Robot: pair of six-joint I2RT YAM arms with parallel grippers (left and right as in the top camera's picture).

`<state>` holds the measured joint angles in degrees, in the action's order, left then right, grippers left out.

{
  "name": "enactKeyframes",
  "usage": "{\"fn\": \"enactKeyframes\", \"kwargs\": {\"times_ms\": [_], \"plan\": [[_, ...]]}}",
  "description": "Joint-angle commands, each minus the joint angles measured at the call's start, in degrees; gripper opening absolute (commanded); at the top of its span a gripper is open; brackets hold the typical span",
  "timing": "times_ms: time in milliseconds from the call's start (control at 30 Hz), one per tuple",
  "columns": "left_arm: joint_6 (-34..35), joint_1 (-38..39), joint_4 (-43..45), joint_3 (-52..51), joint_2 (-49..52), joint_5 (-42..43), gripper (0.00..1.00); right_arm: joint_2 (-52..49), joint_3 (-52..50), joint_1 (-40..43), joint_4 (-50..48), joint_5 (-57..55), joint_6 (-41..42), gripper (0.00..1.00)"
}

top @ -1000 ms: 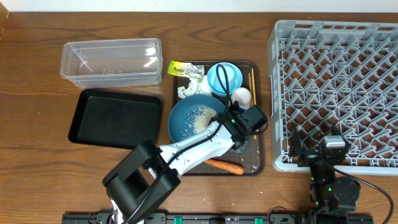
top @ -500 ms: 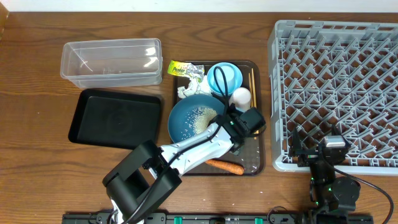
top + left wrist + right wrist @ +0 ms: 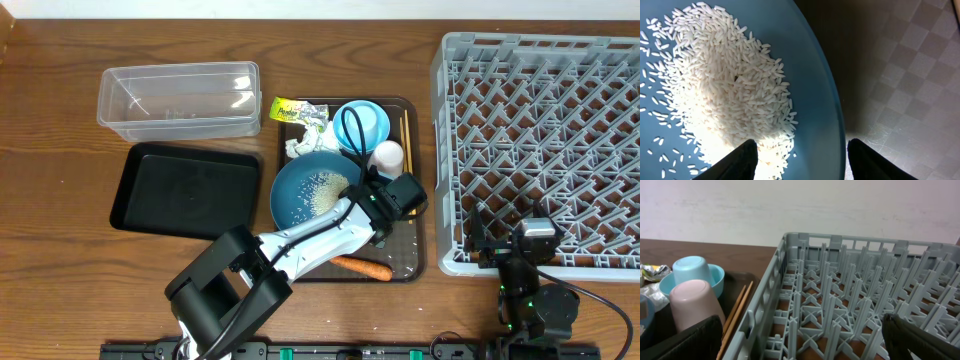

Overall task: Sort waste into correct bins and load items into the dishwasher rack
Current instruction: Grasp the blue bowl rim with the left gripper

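Observation:
The large blue dish lies on the brown serving tray with a heap of white rice in it. My left gripper straddles the dish's right rim. One finger is over the rice, the other outside over the tray, and the jaws stand open with a gap either side of the rim. My right gripper is open at the front left corner of the grey dishwasher rack, holding nothing. An orange carrot lies at the tray's front.
At the tray's back are a light-blue bowl with a light-blue cup in it, a white-pinkish cup, chopsticks, a tissue and a wrapper. To the left stand a clear box and a black tray.
The left gripper has stayed nearly in place at the dish's rim and its jaws have narrowed. The right arm has not moved.

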<state>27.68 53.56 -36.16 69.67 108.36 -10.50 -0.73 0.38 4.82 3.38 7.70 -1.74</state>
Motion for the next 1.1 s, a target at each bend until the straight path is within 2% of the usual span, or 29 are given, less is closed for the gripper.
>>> {"fn": "enactKeyframes", "kwargs": {"times_ms": [0,333,567,900,1067], "plan": [[0.7,0.6,-0.2,-1.1,0.3,-0.5,0.6,0.1,-0.1,-1.1,0.3,-0.2,-0.5,0.99],[0.7,1.5,0.5,-1.1,0.7,-1.1,0.58,0.1,-0.1,-1.1,0.3,-0.2,-0.5,0.99],[0.7,1.5,0.4,-1.2,0.7,-1.3,0.5,0.1,-0.1,-1.1,0.3,-0.2,-0.5,0.99],[0.7,1.5,0.3,-1.2,2.4,-2.1,0.49,0.1,-0.1,-1.1,0.2,-0.2,-0.5,0.99],[0.7,1.5,0.3,-1.2,2.4,-2.4,0.44,0.1,-0.1,-1.1,0.3,-0.2,-0.5,0.99]]}}
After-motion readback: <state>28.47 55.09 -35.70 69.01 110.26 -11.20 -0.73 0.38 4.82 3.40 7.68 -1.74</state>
